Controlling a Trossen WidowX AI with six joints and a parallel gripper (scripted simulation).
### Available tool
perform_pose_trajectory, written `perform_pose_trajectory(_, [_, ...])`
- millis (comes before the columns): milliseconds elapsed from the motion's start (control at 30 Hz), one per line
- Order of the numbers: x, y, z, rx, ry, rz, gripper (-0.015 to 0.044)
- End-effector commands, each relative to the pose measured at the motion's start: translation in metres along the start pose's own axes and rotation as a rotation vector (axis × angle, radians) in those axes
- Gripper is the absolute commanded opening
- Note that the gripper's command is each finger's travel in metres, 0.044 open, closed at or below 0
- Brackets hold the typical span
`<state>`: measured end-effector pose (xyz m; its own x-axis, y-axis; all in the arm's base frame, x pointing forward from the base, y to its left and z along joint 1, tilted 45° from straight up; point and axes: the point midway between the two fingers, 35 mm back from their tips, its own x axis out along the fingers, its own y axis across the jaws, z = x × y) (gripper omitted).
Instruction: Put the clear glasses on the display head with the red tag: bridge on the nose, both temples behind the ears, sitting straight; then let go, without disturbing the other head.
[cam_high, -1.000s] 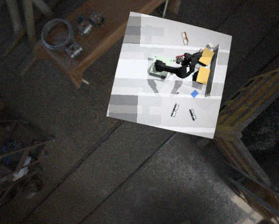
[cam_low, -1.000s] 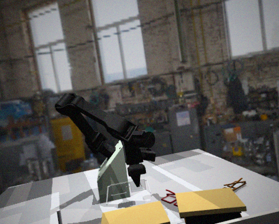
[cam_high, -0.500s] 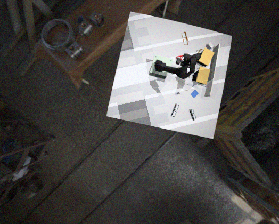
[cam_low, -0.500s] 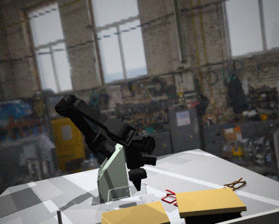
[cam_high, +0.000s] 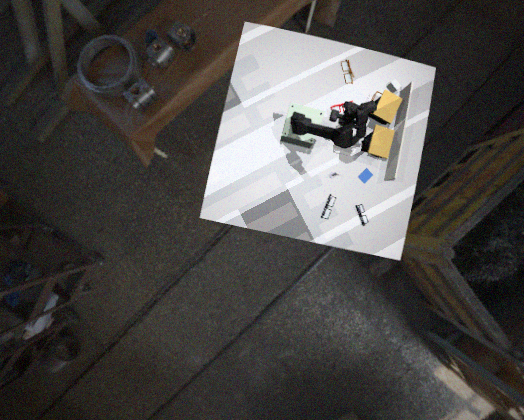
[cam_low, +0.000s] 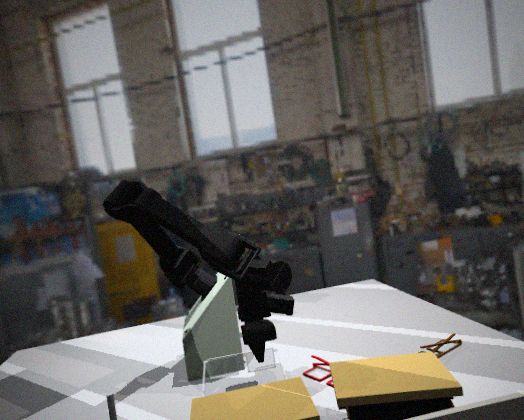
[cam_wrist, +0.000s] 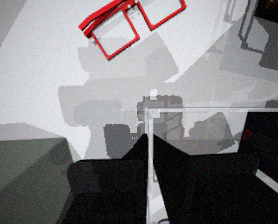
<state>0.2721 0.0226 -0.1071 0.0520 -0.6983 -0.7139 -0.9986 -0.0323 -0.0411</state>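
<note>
My gripper (cam_low: 260, 359) (cam_wrist: 147, 137) is shut on the clear glasses (cam_low: 223, 356) (cam_wrist: 200, 108). A thin clear bar runs between the fingertips in the wrist view, and the pale frame stands out beside them. Two black blocks with yellow tops look like the display heads: one (cam_high: 389, 106) (cam_low: 395, 377) nearer the red glasses, the other (cam_high: 381, 141) (cam_low: 255, 402) nearer the blue square. The glasses are apart from both in the exterior view. A small red spot (cam_wrist: 246, 134) shows on a dark shape right of the fingers; I cannot tell surely which head it marks. Noses and ears are hidden.
Red glasses (cam_low: 317, 372) (cam_wrist: 124, 47) lie near the gripper. Brown glasses (cam_high: 347, 72) (cam_low: 441, 345) lie farther off. Two dark pairs lie beyond the blue square (cam_high: 365, 175). A grey wall (cam_high: 398, 145) stands behind the heads. The green base block (cam_high: 304, 112) (cam_low: 215, 332) is beside the arm.
</note>
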Motion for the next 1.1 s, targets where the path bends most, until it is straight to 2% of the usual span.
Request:
perform_pose_trajectory(0, [0.0,-0.006,0.0,-0.004,0.002,-0.006,0.0])
perform_pose_trajectory(1067, [0.0,-0.052,-0.001,-0.002,0.003,-0.014,0.0])
